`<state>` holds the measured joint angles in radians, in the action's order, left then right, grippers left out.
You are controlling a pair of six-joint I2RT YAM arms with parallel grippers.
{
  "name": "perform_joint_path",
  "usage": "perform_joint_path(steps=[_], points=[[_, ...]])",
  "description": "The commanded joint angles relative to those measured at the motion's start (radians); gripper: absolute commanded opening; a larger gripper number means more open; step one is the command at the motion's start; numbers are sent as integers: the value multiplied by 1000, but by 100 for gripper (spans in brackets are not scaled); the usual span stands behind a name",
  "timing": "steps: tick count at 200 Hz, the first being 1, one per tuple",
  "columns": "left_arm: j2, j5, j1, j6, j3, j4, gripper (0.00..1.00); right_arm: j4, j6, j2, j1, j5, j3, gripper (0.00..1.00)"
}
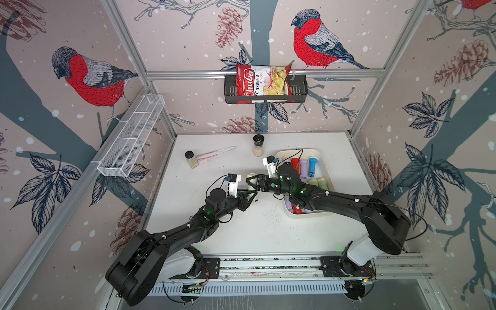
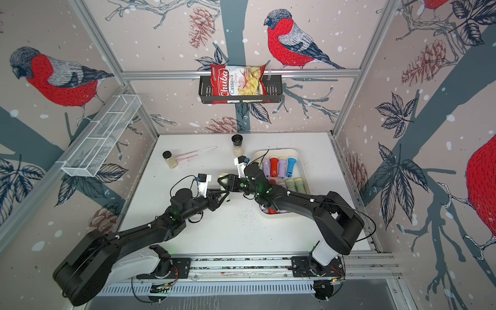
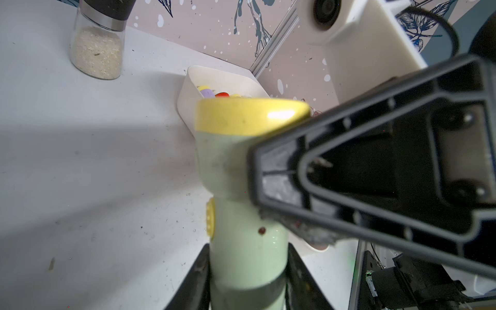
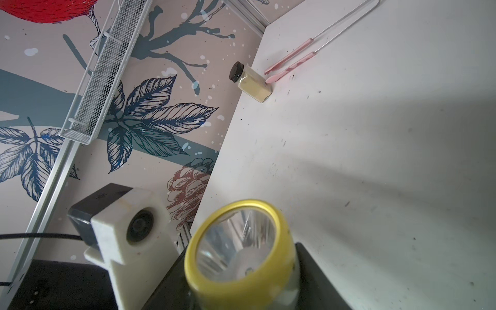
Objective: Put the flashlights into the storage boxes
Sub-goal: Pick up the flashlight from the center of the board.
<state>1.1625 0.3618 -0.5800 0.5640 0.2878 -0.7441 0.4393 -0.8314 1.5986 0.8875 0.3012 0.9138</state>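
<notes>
Nearly done, by my reading. The tray (image 1: 326,171) already holds most of the flashlights (image 1: 303,167), lying side by side in rows: lilac, red, lilac and blue at its far end, pale green ones mid-tray, a lilac and a red at its near end under the right arm. The arm hides the rest, so no full count. One green flashlight (image 1: 251,177) is outside, just left of the tray, held off the desk (image 1: 241,236) as far as I can judge, between the two hands in what I take for a handover. Left hand (image 3: 248,257) is clamped on its tail end. Right hand (image 4: 241,279) has its fingers either side of the head and neck, one finger against the neck in the left wrist view; whether it grips yet I cannot tell. No other flashlight shows on the desk. Further left of the tray stand a jar (image 1: 191,159) and a grinder (image 1: 258,146), with pink tongs (image 1: 214,154) between them, none of them task items. Left to do, as I judge: pass this one across and lay it in the tray. The green flashlight itself: stubby pale green plastic barrel flaring to a wider head with a yellow rim; clear lens over a shiny reflector in the right wrist view; yellow button on the side; a small dark red spot near it; surface a bit scuffed and grimy.
</notes>
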Motion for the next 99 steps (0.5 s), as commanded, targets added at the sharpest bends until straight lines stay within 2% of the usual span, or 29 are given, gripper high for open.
perform_joint_path(steps=[1, 29, 40, 45, 63, 71, 99], points=[[0, 35, -5, -19, 8, -55, 1, 57, 4, 7, 9, 32, 16, 47], [-3, 30, -9, -22, 8, -44, 3, 31, 12, 2, 11, 13, 17, 42], [-4, 26, -8, -22, 10, -38, 6, 20, 16, -5, 10, 1, 14, 41], [-6, 23, -7, -21, 10, -36, 9, 16, 18, -9, 10, -4, 13, 40], [-7, 8, -7, -15, 12, -19, 36, -8, 31, -23, 5, -20, 8, 38], [-10, -2, -7, -10, 15, -9, 44, -18, 38, -30, -1, -25, 5, 38], [-7, -20, -8, 1, 23, 5, 56, -54, 58, -68, -42, -31, -17, 37]])
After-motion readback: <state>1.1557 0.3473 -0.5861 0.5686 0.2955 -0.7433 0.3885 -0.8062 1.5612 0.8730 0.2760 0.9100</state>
